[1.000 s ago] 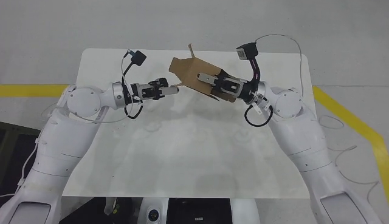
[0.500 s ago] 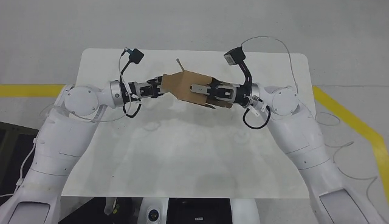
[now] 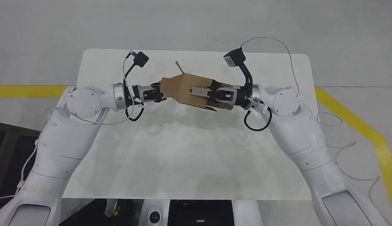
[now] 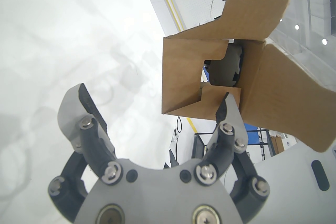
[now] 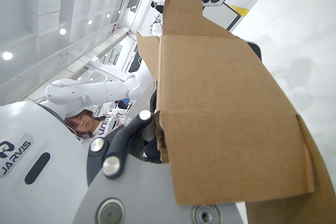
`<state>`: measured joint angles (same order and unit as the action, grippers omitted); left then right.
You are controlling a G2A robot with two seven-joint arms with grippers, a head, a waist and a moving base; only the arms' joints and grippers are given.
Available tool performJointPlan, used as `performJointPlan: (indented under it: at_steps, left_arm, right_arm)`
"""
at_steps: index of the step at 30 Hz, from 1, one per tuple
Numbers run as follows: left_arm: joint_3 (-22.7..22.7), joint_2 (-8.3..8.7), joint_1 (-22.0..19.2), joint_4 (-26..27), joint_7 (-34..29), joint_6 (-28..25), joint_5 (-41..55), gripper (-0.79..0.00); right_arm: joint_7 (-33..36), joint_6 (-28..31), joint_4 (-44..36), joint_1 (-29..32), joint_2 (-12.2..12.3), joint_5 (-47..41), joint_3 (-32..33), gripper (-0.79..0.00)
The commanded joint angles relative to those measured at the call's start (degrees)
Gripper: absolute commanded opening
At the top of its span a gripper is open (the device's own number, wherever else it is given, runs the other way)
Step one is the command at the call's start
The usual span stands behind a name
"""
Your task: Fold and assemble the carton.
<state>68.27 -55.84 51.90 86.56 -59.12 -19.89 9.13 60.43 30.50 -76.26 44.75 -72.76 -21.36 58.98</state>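
A brown cardboard carton (image 3: 184,89) hangs in the air over the back middle of the white table, between the two arms. My right gripper (image 3: 199,93) is shut on the carton: one finger lies along its outer wall, and a dark part shows inside through the open end (image 4: 225,67). In the right wrist view the carton (image 5: 223,117) hides the fingertips. My left gripper (image 4: 155,101) stands open at the carton's open end. One of its fingertips (image 4: 227,107) touches a partly folded flap (image 4: 218,97). Two other flaps (image 4: 252,17) stick outward.
The white table (image 3: 184,165) lies bare beneath and in front of the arms, and its rounded edges are near on all sides. The wrist cameras (image 3: 139,58) stand up on stalks above both grippers. A yellow line (image 3: 24,91) runs along the floor beside the table.
The right arm has swung the carton left and down toward the left gripper, turning it level. The left gripper has drawn back slightly and now sits at the carton's open end.
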Motion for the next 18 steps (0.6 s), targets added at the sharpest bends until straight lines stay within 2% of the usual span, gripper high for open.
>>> performJointPlan:
  at_steps: [1, 12, 18]
  left_arm:
    - [0.0, 0.02, 0.0, 0.1, -0.1, 0.0, 0.0, 0.000]
    - [-0.1, 0.09, 0.1, 0.4, -0.6, 0.0, 0.0, 0.000]
    - [1.4, 0.15, -1.1, -2.1, 0.8, 0.7, 1.4, 0.000]
  right_arm:
    - [0.0, 0.0, -0.1, 0.0, 0.0, 0.0, 0.0, -0.785]
    - [0.0, 0.4, 0.5, -0.4, -0.2, -0.6, -0.8, -0.785]
    - [1.0, 0.0, 1.2, -0.3, 0.0, -1.4, -0.3, -0.785]
